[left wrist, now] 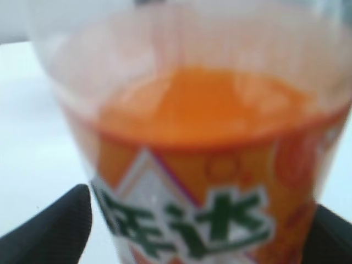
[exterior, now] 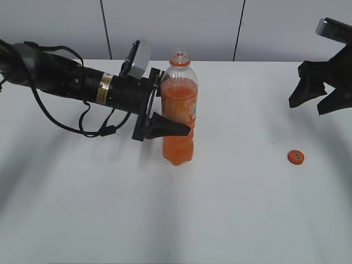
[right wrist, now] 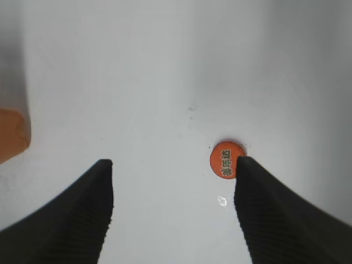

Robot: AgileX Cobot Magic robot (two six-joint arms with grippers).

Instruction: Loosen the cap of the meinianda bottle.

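I work in what looks like a lab or test room, not a home: my two black arms reach over a plain white table [exterior: 82, 220], bare but for one drink bottle [exterior: 179, 110] and its loose cap [exterior: 296, 157]. Behind it stands a pale grey panelled wall [exterior: 170, 27] with dark seams. A cable [exterior: 60, 118] trails from my left arm, and nothing homely sits around me

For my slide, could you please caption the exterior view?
Left gripper is open around the uncapped bottle; cap lies on the table.
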